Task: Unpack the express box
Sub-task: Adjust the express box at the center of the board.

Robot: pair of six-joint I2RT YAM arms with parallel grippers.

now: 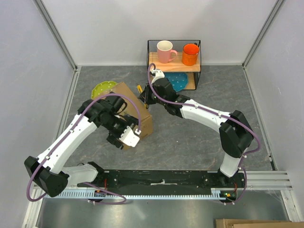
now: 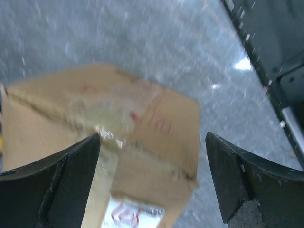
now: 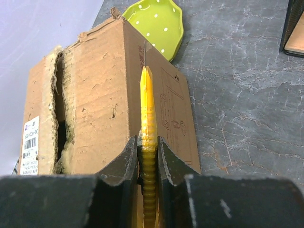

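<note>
My left gripper [image 2: 153, 142] has its fingers wide apart, with nothing between them, at the bottom of the left wrist view. My right gripper [image 3: 148, 142] is clamped on a thin yellow tool [image 3: 147, 104] at lower centre of its view, tip pointing up the frame against the box [image 3: 95, 109]. The box sits left of centre in the top view, between both grippers, with a ragged gap along its left side. Beyond it lies a green plate [image 3: 159, 23], at the frame's top. Farthest, at top centre overhead, a shelf [image 1: 174, 71] holds two mugs.
</note>
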